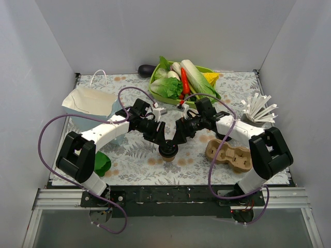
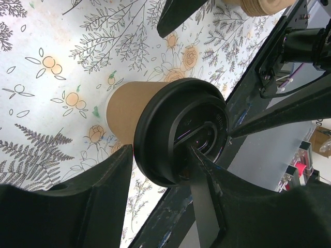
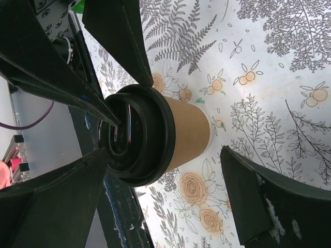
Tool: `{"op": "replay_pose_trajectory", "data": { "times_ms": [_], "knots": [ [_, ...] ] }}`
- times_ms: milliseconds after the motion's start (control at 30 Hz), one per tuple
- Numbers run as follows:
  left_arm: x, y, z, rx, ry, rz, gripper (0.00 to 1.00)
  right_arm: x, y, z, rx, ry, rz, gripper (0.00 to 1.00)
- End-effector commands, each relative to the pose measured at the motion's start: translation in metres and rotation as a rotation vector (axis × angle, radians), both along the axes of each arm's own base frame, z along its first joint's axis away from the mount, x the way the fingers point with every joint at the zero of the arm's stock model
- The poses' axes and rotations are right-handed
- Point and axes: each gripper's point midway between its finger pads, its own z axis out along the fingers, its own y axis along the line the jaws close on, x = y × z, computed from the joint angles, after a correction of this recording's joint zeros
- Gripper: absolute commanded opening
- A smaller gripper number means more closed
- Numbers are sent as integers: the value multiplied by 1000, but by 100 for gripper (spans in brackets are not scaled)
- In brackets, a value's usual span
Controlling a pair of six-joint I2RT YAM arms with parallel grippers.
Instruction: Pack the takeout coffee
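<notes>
The takeout coffee (image 1: 168, 151) stands upright on the flowered table (image 1: 134, 163), its long axis vertical, its base on the cloth and its black lid (image 2: 170, 119) facing up. It sits toward the near edge, midway between my two arms and just left of the pulp cup carrier (image 1: 228, 154). Both my arms reach inward from their bases and meet above it, wrists tipped down, so my forearms slope toward each other over the cup. My left gripper (image 1: 164, 143) comes at it from the left and is still partly open around the lid's edge: one finger (image 2: 111, 188) lies against the outside of the rim, and the other ends on the lid's sunken top. My right gripper (image 3: 165, 152) comes from the right with its jaws spread wide; the cup shows in the gap between them, and neither finger touches it.
</notes>
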Motion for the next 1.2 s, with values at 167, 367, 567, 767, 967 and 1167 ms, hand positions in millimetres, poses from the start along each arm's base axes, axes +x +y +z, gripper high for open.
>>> {"op": "replay_pose_trajectory", "data": {
  "times_ms": [167, 367, 567, 767, 967, 1167],
  "knots": [
    [5, -2, 3, -3, -39, -13, 45, -19, 6, 2, 92, 22, 121, 95],
    [4, -1, 5, -5, -46, -22, 43, -24, 4, 0, 107, 32, 123, 85],
    [1, 0, 6, -8, -44, -33, 43, -28, 0, 1, 106, 19, 104, 83],
    [-1, -1, 3, -9, -31, -39, 42, -32, 1, -13, 104, 94, 88, 75],
    [-1, -1, -1, -4, -19, -46, 42, -32, 0, -16, 111, 111, 66, 69],
    [-2, -4, -9, -9, 8, -43, 41, -24, -8, -24, 106, 141, 11, 60]
  ]
}}
